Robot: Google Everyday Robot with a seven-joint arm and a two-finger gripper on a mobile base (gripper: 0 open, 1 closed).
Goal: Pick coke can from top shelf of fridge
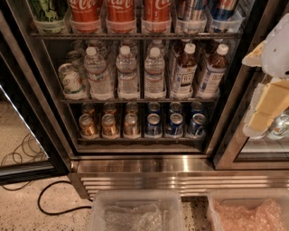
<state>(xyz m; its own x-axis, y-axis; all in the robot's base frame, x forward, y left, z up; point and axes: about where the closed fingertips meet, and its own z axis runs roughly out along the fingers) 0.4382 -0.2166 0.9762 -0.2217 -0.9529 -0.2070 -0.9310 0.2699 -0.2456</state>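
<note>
We judge the task barely begun. The fridge (144,164) looks open, and the coke can (121,13), the middle of three red ones side by side, sits upright on the top shelf (135,35) behind its clear holder. Our gripper (270,85) hangs by the fridge's right edge, well apart from the cans and carrying nothing we can see; it is spread open. The reach, the grasp and the lift out are all left to do.
</note>
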